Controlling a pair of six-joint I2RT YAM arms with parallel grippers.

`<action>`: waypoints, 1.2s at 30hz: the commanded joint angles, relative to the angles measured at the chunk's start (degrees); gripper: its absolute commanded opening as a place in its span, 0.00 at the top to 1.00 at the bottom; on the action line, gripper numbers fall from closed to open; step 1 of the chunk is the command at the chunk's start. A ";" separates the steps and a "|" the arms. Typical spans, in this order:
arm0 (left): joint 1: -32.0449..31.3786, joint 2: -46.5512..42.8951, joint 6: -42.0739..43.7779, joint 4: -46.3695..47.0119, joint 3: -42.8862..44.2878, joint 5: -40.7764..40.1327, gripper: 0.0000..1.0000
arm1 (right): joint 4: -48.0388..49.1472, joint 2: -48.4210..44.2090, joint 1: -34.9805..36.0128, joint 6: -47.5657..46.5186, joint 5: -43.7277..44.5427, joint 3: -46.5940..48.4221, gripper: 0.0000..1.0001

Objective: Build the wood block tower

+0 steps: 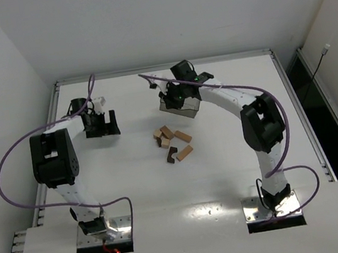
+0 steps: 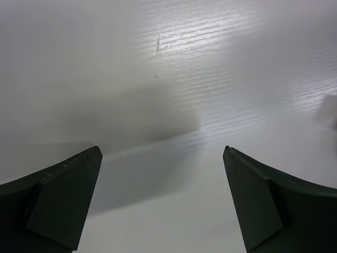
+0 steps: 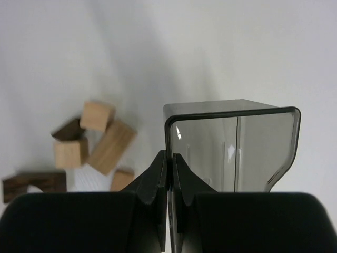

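The wood blocks [image 1: 172,142] lie loose in a small heap at the table's middle, light tan cuboids and a few dark brown pieces; no tower stands. They also show in the right wrist view [image 3: 89,147], at the left below the tray. My right gripper [image 3: 170,158] is shut on the left wall of the grey translucent tray [image 3: 247,147], which looks empty. In the top view that tray [image 1: 181,107] is held above the table just beyond the heap. My left gripper [image 2: 162,153] is open and empty over bare table at the far left [image 1: 102,125].
The white table [image 1: 239,173] has a metal frame around its edges. Purple cables loop from both arms. Walls stand close at left and back. A dark gap runs along the right side [image 1: 329,115].
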 commanded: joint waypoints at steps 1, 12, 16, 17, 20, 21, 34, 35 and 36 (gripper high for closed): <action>0.70 0.61 -0.09 0.52 2.35 1.04 0.00 | 0.80 -1.92 0.71 -14.30 6.37 -2.59 1.00; 0.70 1.14 -0.09 0.52 2.88 1.57 0.00 | 2.30 4.67 1.24 -16.24 4.44 0.30 1.00; 0.70 1.67 -0.09 0.52 2.89 1.57 0.00 | -0.25 8.80 1.85 -15.72 3.30 4.78 1.00; 0.70 1.67 -0.09 0.52 2.89 1.57 0.00 | -0.25 9.33 1.85 -15.72 3.30 5.49 1.00; 0.70 2.20 -0.09 0.52 3.41 1.57 0.00 | -0.25 10.56 2.47 -15.71 3.30 6.19 1.00; 0.70 2.20 -0.09 0.52 3.41 1.57 0.00 | -0.25 10.56 3.08 -15.71 3.30 6.20 1.00; 0.70 3.25 -0.09 0.52 3.94 2.09 0.00 | -6.75 8.89 6.15 -17.56 -2.15 3.12 1.00; 0.70 3.25 -0.09 0.52 3.94 2.09 0.00 | -7.71 8.89 6.16 -17.56 -3.02 3.12 1.00; 0.70 3.25 -0.09 0.52 3.94 2.09 0.00 | -7.72 8.89 6.16 -17.56 -3.03 3.12 1.00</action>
